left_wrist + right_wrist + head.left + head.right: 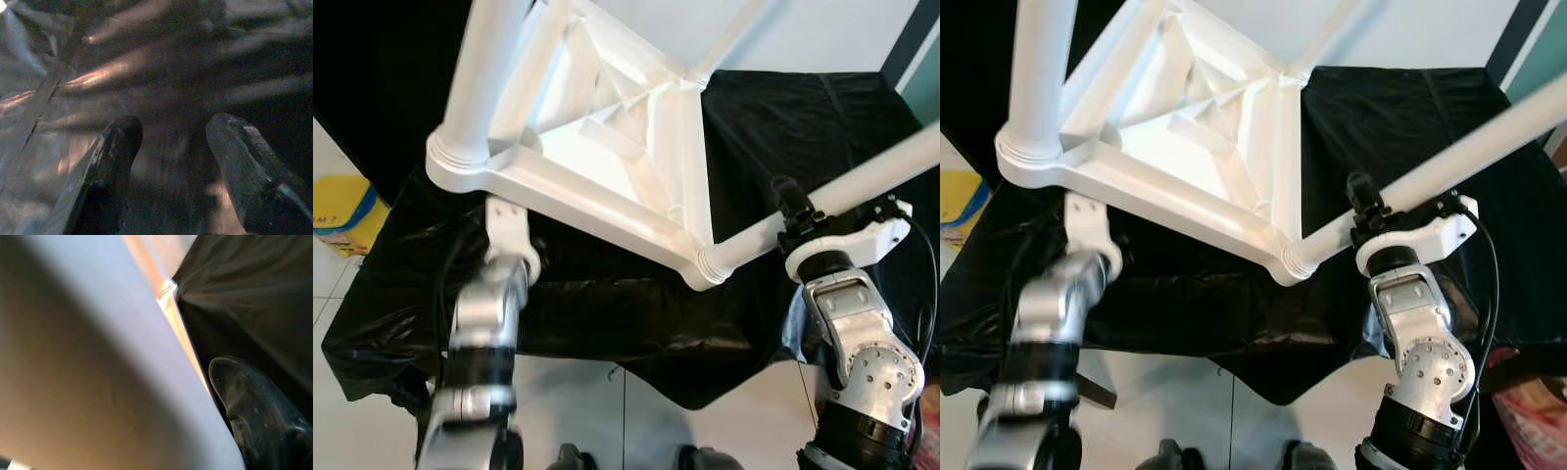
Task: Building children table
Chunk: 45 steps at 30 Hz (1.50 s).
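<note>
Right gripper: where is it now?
On the robot's right in the eye views, the right gripper is closed on the white table leg, just out from the upturned white tabletop, above the black sheet.

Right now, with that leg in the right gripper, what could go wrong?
1. The right gripper is shut on the white leg partway along it, so a sideways pull could lever the joint at the tabletop corner.
2. The upturned tabletop overhangs the black sheet, so a push might tip it.
3. The left gripper is open and holds nothing, so the table is unsteadied.

Bright head views; wrist views dim, blurred.
</note>
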Motion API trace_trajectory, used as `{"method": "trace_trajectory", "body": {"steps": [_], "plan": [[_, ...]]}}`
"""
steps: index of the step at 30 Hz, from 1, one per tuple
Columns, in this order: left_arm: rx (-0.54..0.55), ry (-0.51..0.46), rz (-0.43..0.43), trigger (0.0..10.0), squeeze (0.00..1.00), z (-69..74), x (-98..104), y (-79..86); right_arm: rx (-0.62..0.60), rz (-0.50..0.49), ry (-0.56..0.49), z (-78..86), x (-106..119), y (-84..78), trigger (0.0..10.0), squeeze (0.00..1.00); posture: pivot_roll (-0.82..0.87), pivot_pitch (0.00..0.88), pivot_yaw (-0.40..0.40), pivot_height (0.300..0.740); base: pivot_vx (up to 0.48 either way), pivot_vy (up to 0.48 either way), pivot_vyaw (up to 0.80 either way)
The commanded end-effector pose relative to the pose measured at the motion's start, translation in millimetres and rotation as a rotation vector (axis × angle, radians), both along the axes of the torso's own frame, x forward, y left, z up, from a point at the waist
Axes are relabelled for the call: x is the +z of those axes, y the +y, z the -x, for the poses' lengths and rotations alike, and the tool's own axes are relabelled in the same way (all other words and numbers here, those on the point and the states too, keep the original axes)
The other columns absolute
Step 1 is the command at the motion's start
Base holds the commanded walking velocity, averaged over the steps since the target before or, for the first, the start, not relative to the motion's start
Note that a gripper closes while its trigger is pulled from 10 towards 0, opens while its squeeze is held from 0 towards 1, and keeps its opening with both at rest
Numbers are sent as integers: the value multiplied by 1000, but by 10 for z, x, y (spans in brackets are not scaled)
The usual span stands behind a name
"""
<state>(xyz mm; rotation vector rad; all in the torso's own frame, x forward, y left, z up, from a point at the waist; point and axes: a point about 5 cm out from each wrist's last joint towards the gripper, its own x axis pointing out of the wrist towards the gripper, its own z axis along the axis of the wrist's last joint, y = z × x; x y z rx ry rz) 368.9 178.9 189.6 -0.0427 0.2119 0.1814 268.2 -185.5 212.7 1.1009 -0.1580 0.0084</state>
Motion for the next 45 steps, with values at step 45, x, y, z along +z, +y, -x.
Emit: {"method": "trace_trajectory", "body": {"steps": [45], "plan": [[-429,-620,127,10000,0,-394,1948,-1346,-121,323,515,1477,-1482,-256,10000,0,-321,183,114,740,0,0,0]]}}
